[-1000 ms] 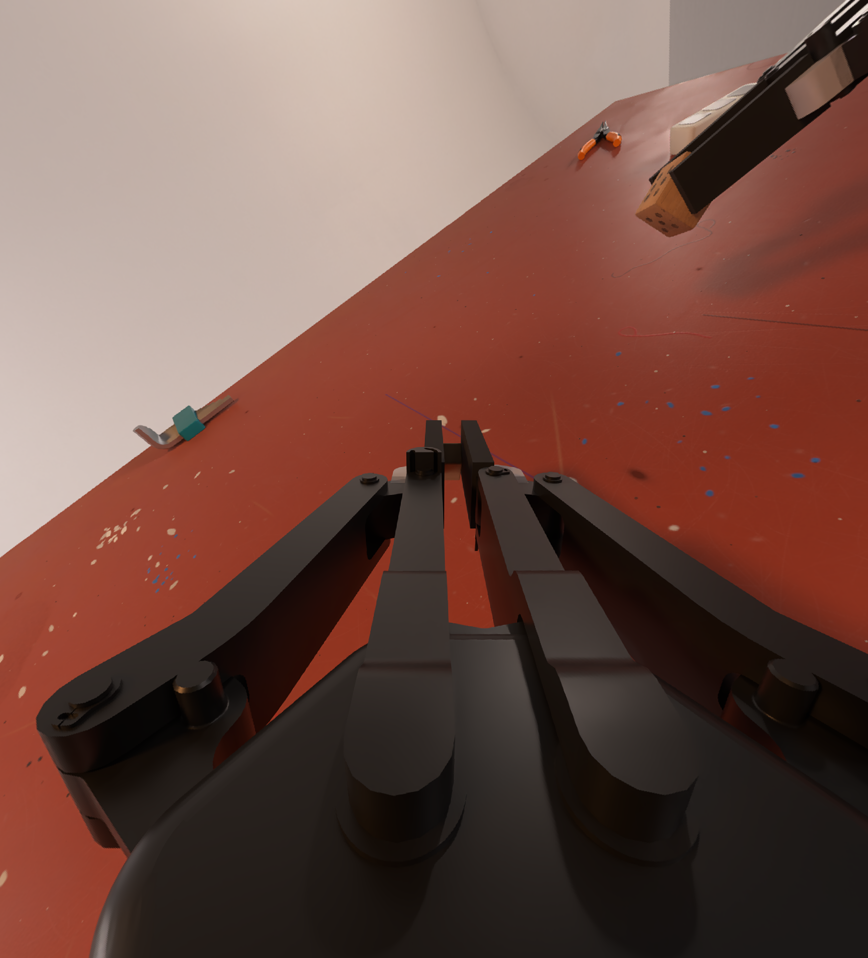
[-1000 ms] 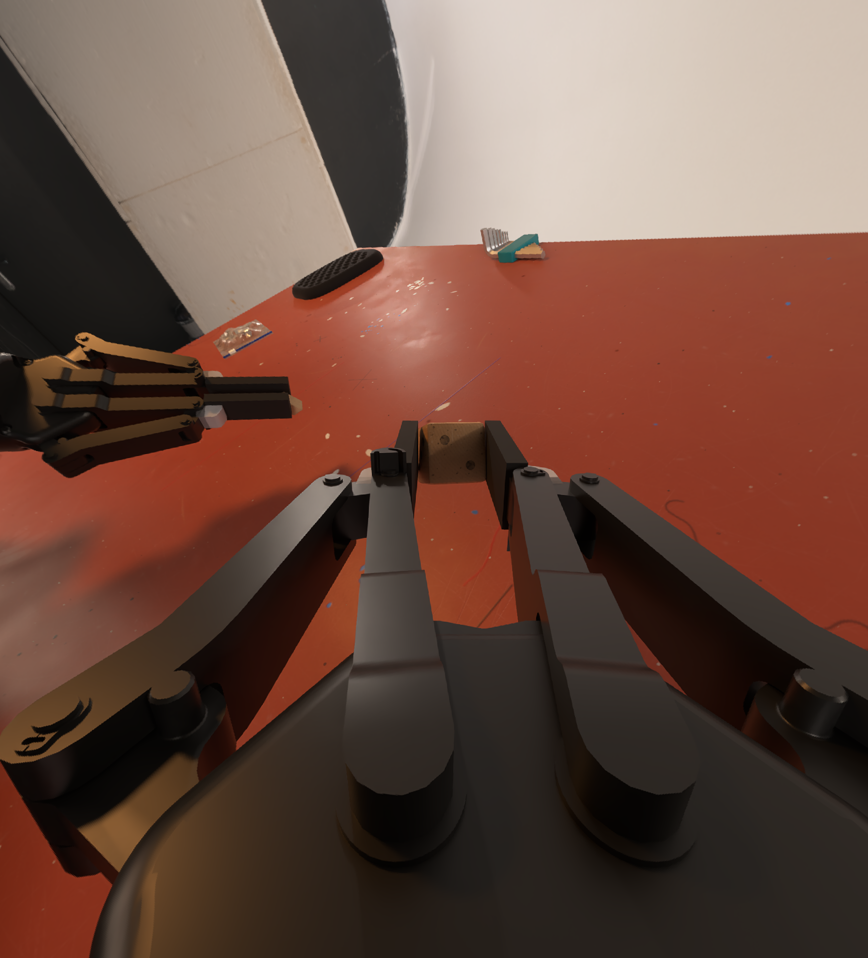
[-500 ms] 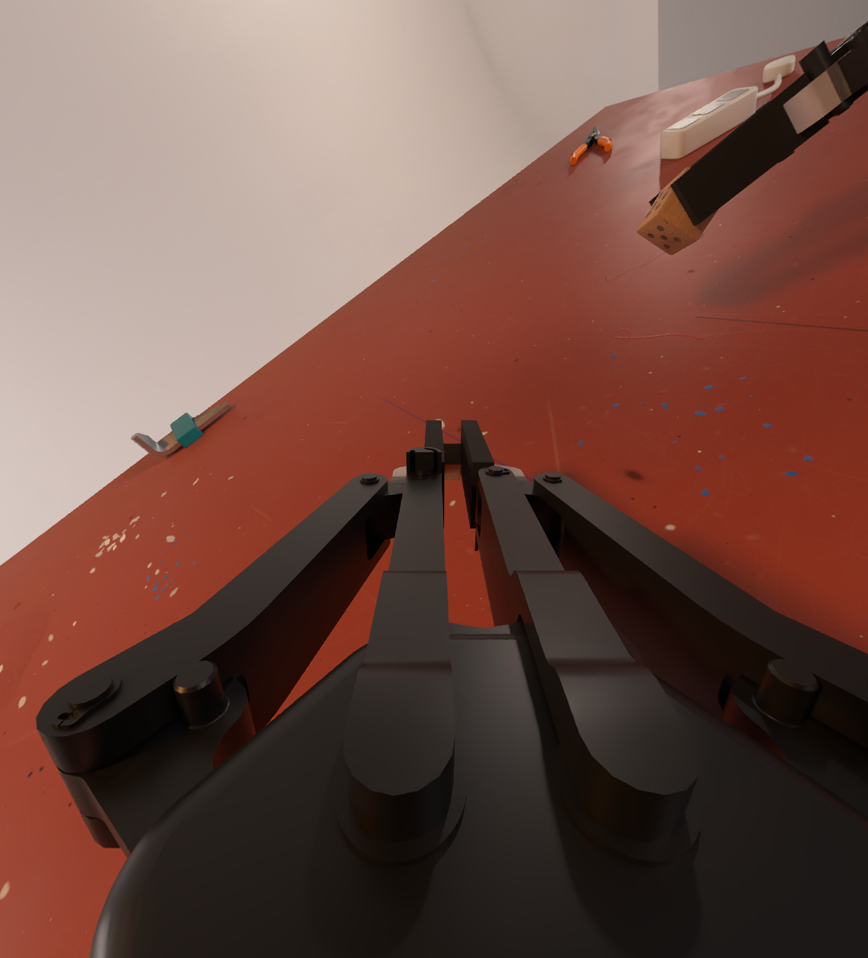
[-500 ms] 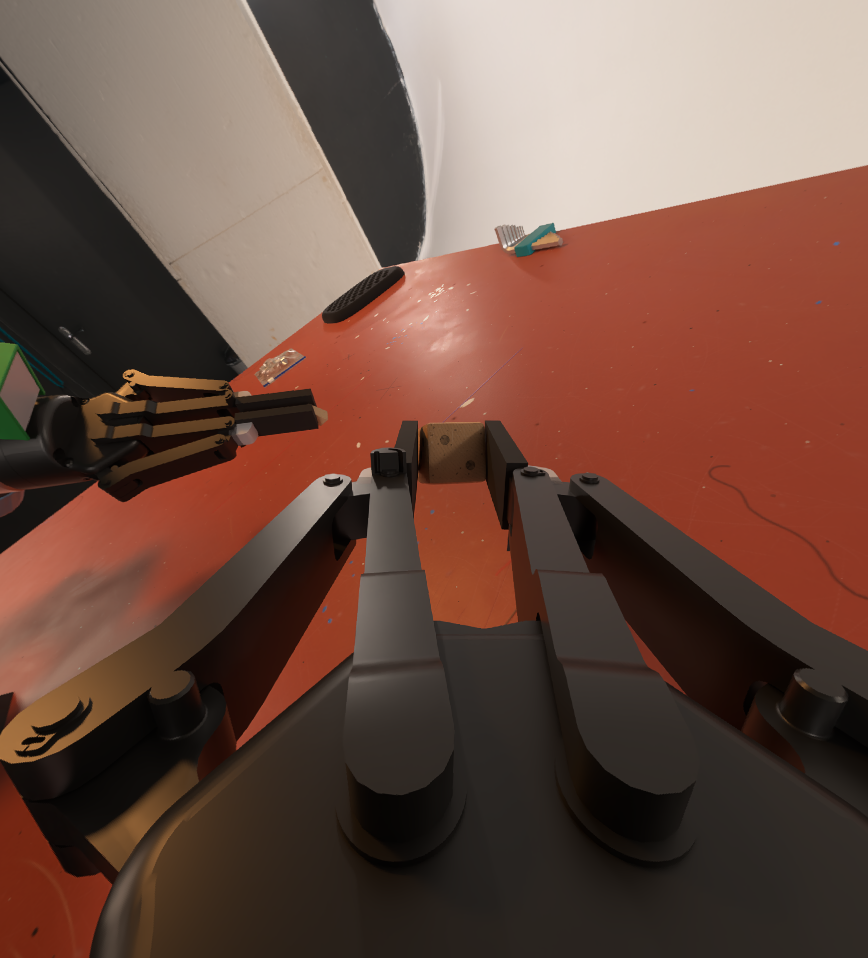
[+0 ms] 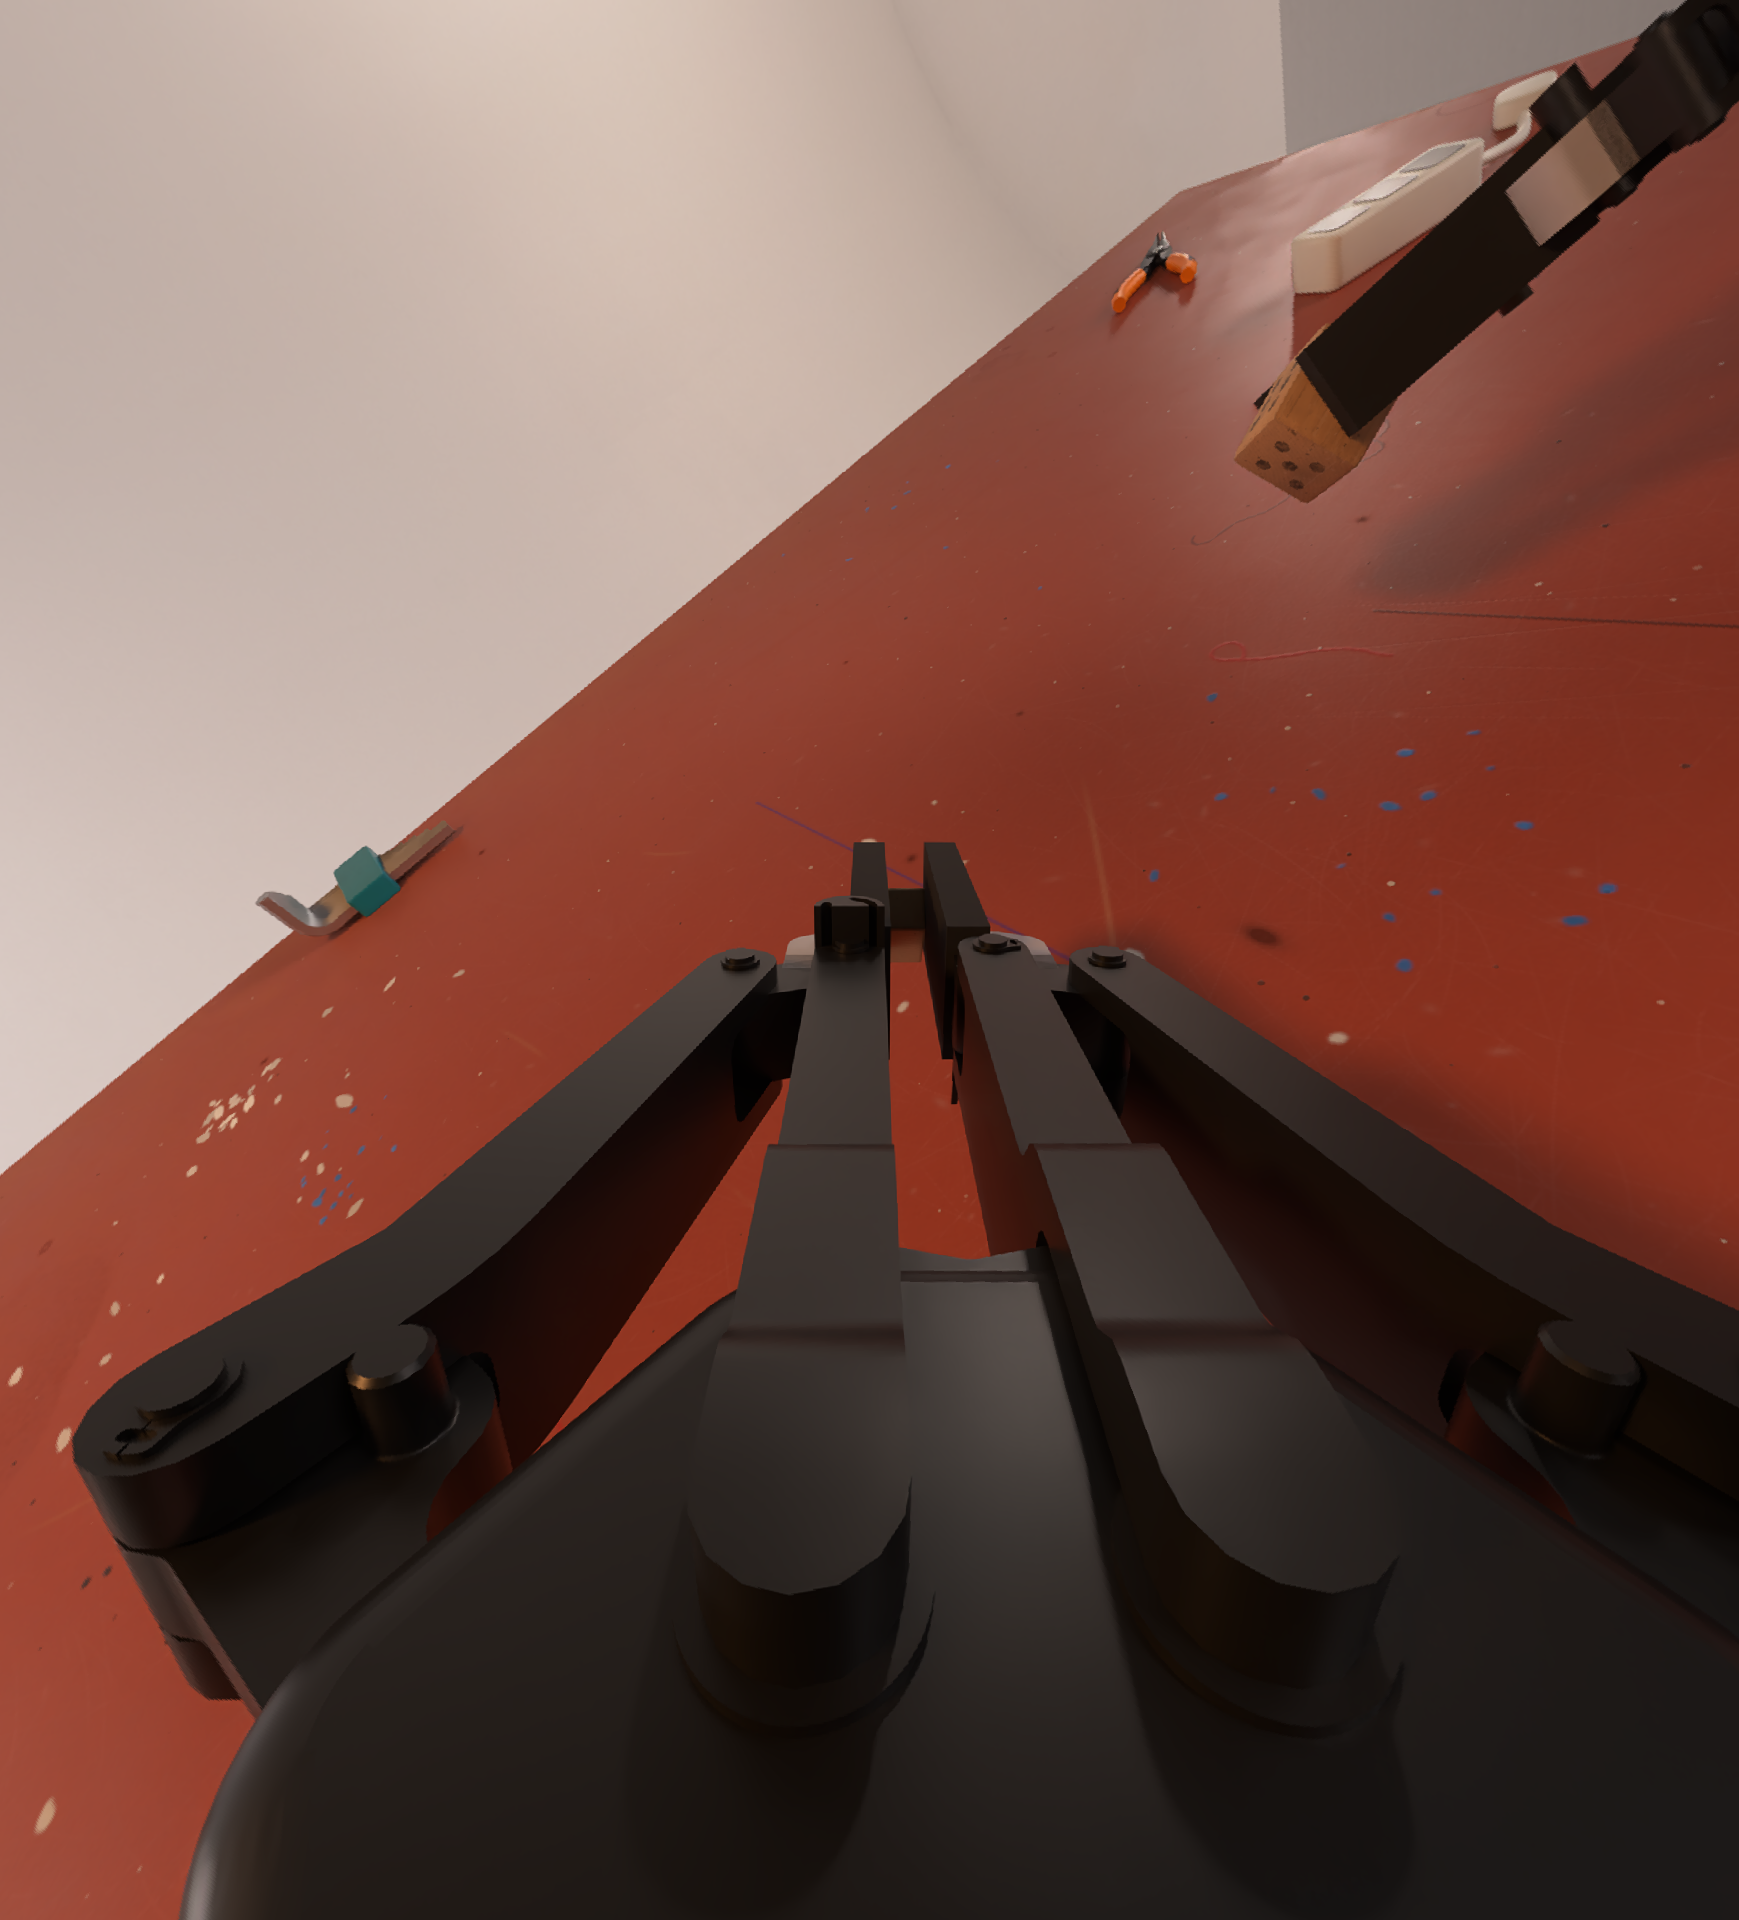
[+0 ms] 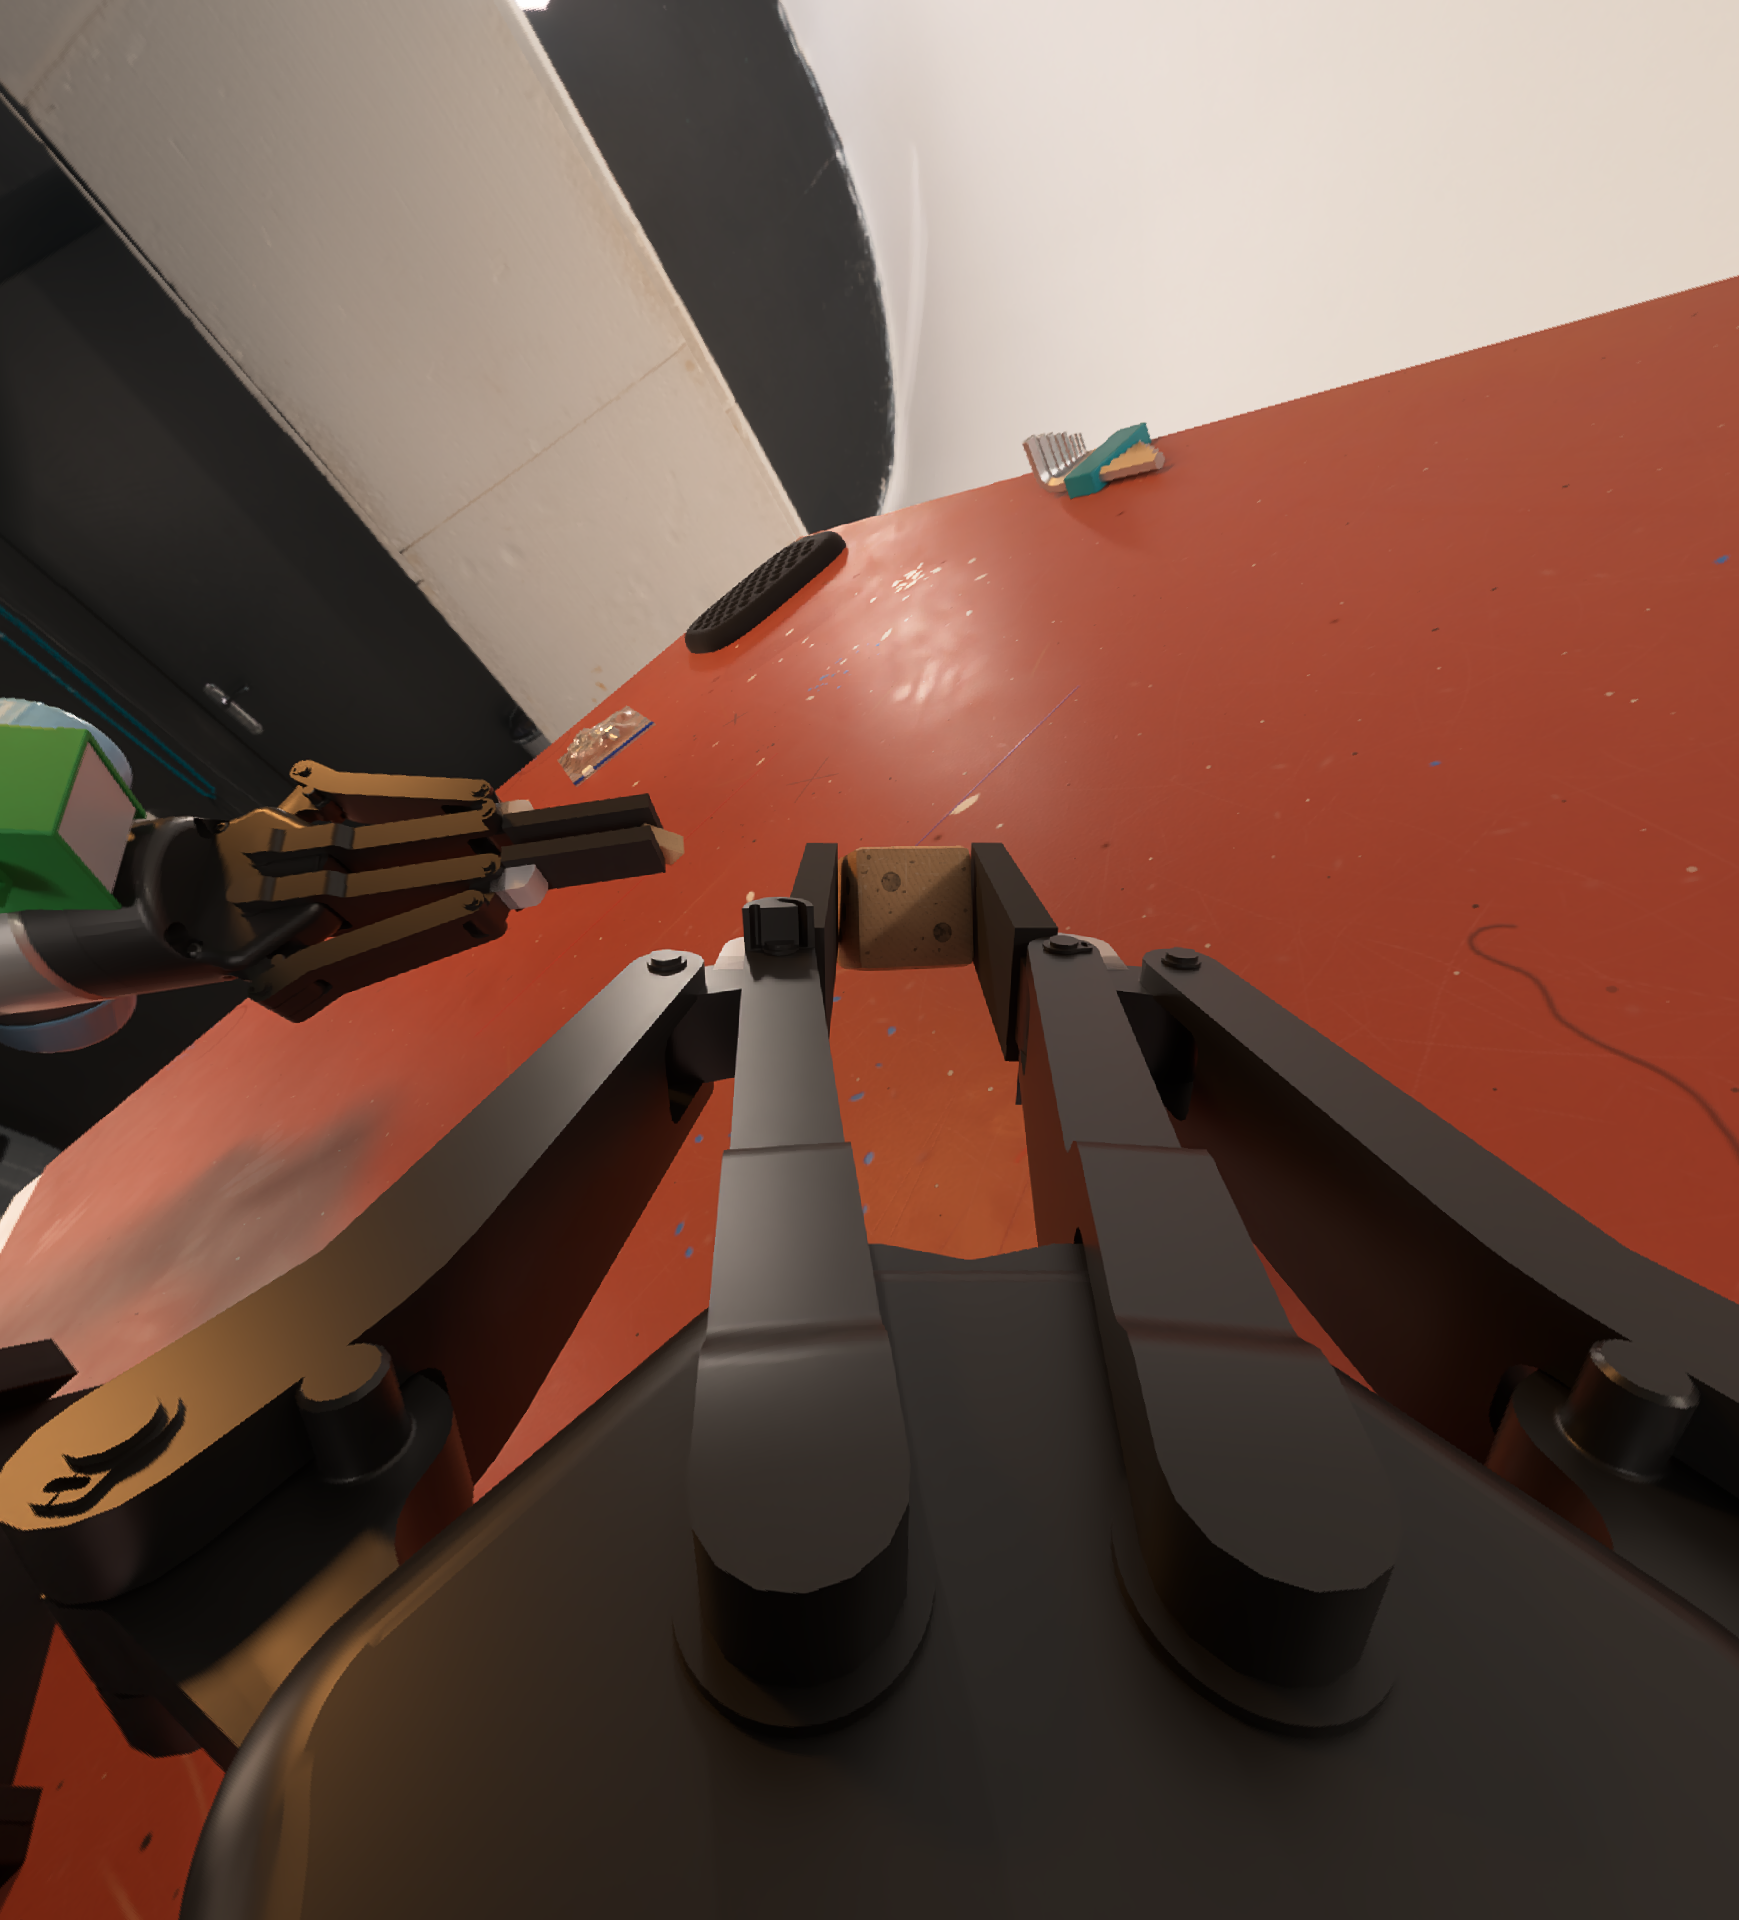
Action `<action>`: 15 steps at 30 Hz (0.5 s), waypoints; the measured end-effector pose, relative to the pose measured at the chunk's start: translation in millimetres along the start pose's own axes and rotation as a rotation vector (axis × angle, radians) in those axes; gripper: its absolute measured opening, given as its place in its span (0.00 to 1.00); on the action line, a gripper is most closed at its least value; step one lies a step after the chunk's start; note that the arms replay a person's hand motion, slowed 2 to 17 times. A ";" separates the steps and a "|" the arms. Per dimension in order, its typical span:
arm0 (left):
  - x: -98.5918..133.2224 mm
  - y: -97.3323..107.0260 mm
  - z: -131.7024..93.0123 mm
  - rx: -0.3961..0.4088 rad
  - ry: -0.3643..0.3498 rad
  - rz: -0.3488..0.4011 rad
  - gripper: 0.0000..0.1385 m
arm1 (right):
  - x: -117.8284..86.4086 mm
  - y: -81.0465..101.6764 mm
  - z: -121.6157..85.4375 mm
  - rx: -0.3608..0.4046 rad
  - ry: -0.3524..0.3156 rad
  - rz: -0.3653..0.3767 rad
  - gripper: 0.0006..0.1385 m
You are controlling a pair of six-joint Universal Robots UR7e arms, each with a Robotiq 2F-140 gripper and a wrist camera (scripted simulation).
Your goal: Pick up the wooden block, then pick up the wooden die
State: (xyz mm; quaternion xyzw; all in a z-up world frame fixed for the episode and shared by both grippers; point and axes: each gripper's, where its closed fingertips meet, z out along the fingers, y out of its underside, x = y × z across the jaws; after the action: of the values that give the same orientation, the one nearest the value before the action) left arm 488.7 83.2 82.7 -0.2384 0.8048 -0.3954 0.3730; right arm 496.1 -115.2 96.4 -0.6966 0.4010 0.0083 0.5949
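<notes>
The wooden die [image 6: 909, 904] is light brown with dark pips and sits clamped between the two fingers of my right gripper [image 6: 906, 883], held above the red table [image 6: 1364, 779]. In the left wrist view the die [image 5: 1296, 452] hangs at the upper right in the right gripper's fingers [image 5: 1405, 343], with its shadow on the table below. My left gripper [image 5: 904, 883] is nearly closed on a thin pale wooden block [image 5: 906, 943], mostly hidden between the fingers. In the right wrist view the block's tip [image 6: 674, 842] pokes out of the left gripper [image 6: 626, 831], above the table.
A hex key set in a teal holder [image 5: 366, 881] lies at the table's far edge, also in the right wrist view [image 6: 1104, 462]. Orange pliers [image 5: 1156, 272] and a white power strip [image 5: 1384, 213] lie far off. A black oval mesh pad [image 6: 766, 590], a small clear bag [image 6: 607, 740] and a dark cord [image 6: 1654, 1070] lie on the table.
My right gripper has tilted and come down a little with the die in it, nearer the table. The left gripper has kept its grip and barely moved.
</notes>
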 end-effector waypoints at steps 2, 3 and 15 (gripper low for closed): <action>0.6 -0.2 -0.1 0.000 0.003 0.007 0.07 | -0.3 -0.1 1.1 -0.004 -0.009 0.006 0.24; 0.8 -0.2 -0.1 0.000 0.004 0.011 0.07 | -0.5 -0.3 1.6 -0.006 -0.014 0.009 0.24; 4.8 -5.3 -1.8 0.022 0.019 0.098 0.07 | -8.0 -4.8 12.7 -0.028 -0.119 0.078 0.24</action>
State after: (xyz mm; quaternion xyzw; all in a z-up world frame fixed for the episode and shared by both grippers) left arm 484.8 77.7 85.7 -0.1908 0.8146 -0.3879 0.3867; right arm 499.4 -100.3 100.6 -0.6868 0.3917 0.0786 0.6073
